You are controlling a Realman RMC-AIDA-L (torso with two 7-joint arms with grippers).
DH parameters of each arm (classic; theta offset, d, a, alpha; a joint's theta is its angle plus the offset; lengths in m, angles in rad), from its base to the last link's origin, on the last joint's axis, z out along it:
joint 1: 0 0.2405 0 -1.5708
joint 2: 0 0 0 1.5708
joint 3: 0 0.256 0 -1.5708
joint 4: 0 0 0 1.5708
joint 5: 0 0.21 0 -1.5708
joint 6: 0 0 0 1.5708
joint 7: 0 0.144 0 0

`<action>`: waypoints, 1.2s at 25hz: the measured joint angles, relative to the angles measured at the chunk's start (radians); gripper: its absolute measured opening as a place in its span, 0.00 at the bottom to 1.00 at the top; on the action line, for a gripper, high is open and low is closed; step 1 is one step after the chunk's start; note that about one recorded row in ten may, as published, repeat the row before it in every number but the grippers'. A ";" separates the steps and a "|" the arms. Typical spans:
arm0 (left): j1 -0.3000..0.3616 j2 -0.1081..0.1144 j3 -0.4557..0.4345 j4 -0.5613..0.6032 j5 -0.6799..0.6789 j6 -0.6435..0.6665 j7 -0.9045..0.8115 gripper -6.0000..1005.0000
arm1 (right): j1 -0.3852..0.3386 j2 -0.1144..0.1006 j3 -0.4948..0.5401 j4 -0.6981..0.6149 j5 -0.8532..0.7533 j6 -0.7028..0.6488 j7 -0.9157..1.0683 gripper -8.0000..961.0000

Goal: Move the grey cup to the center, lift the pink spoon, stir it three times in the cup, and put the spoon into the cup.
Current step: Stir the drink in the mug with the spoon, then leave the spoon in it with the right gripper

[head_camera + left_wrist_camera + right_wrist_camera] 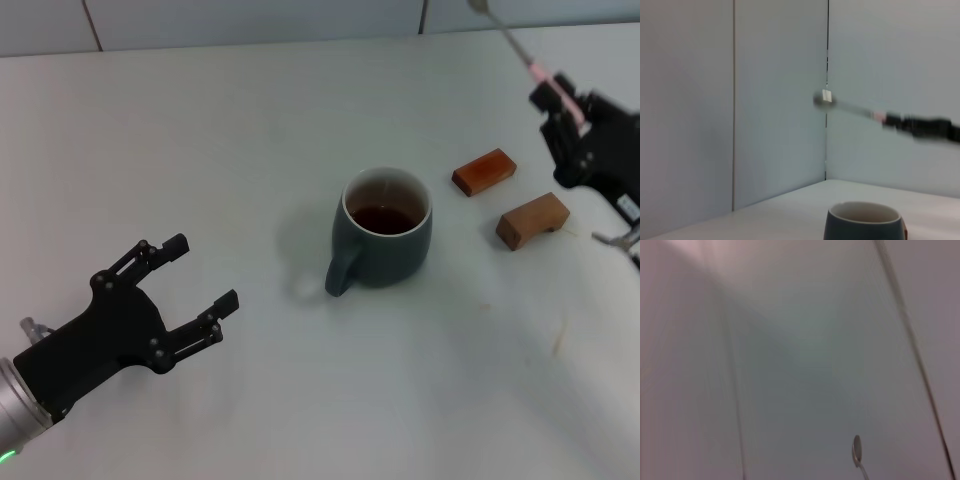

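The white table (250, 150) fills the head view, with the grey cup (381, 243) standing upright about at its middle, handle toward the near left, dark liquid inside. The left gripper (205, 273) hovers at the near left with fingers spread wide and nothing between them. The right gripper (560, 100) is raised at the far right, clamped on the handle of the pink spoon (520, 50), whose metal bowl points up and away. Two wooden blocks (484, 171) lie right of the cup. The left wrist view alone shows the spoon held high above the cup's rim; the right wrist view shows only its bowl
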 joint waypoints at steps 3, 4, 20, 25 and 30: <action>0.000 0.000 0.000 -0.002 -0.001 -0.009 0.002 0.86 | 0.060 -0.016 -0.040 -0.168 -0.005 -0.155 -0.054 0.13; 0.000 0.000 0.000 -0.002 -0.001 -0.009 0.003 0.86 | 0.083 -0.021 -0.067 -0.256 -0.004 -0.212 -0.016 0.13; -0.002 0.000 0.008 -0.004 0.007 -0.008 0.004 0.86 | 0.305 -0.128 -0.781 -1.409 -0.145 -0.401 1.455 0.13; -0.003 0.000 0.008 -0.005 0.008 -0.006 0.003 0.86 | 0.424 -0.135 -0.888 -1.404 -0.357 -0.456 1.578 0.13; -0.002 0.000 0.008 -0.006 0.008 -0.005 -0.002 0.86 | 0.516 -0.127 -1.006 -1.347 -0.505 -0.458 1.638 0.13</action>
